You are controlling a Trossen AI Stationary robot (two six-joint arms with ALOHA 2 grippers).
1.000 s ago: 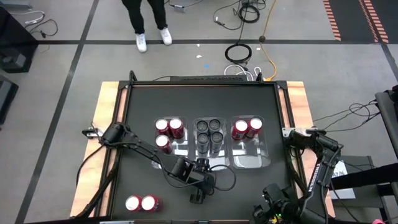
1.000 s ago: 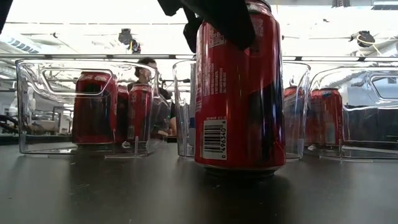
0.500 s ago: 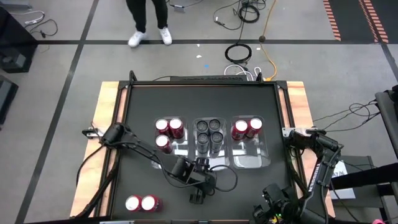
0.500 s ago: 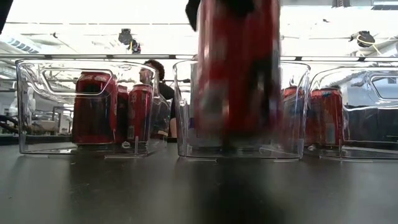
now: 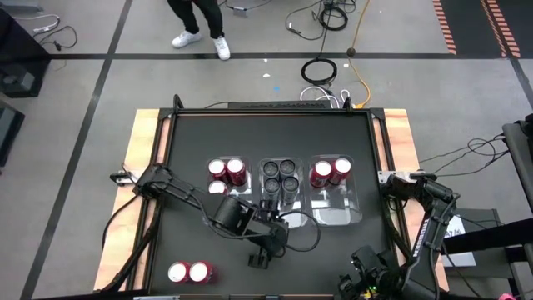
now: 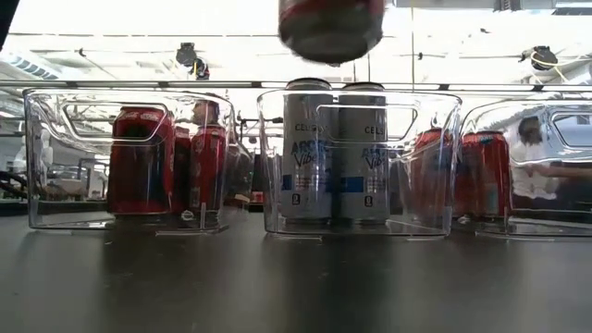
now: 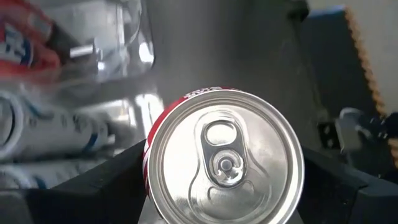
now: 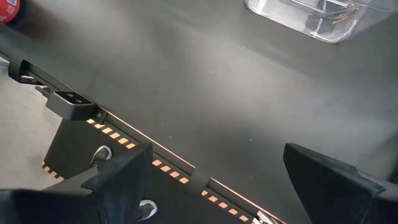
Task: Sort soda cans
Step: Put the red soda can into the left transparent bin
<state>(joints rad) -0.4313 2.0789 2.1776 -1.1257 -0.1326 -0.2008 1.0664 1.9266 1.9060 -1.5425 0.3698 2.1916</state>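
Gripping a red can (image 7: 224,158), the left gripper (image 5: 265,242) has a dark finger (image 7: 93,186) against each side of it, silver top and pull tab facing the wrist camera. In the low view the can (image 6: 331,28) hangs clear of the table (image 5: 191,150), above the rim of the middle bin (image 6: 361,222). From above the gripper sits just in front of the row of bins, roughly between the left bin and the middle one; the can itself is mostly hidden under the arm there.

Middle bin (image 5: 281,204) holds four grey cans (image 5: 281,175); two of them (image 6: 338,157) show silver-white with blue print in the low view.

Left bin (image 5: 223,200) holds red cans (image 5: 226,171): two at the back, and what looks like a third partly hidden by the left arm.

Right bin (image 5: 337,212) holds two red cans (image 5: 331,172) at its far end; the near half is bare.

Two more red cans (image 5: 189,272) stand touching on the table near the front left edge, well apart from the bins.

Right gripper (image 8: 214,180) is parked off the front right corner, fingers spread with nothing between them, looking across the table at a bin corner (image 8: 305,15).

A person's legs and white shoes (image 5: 200,37) show on the floor beyond the table.
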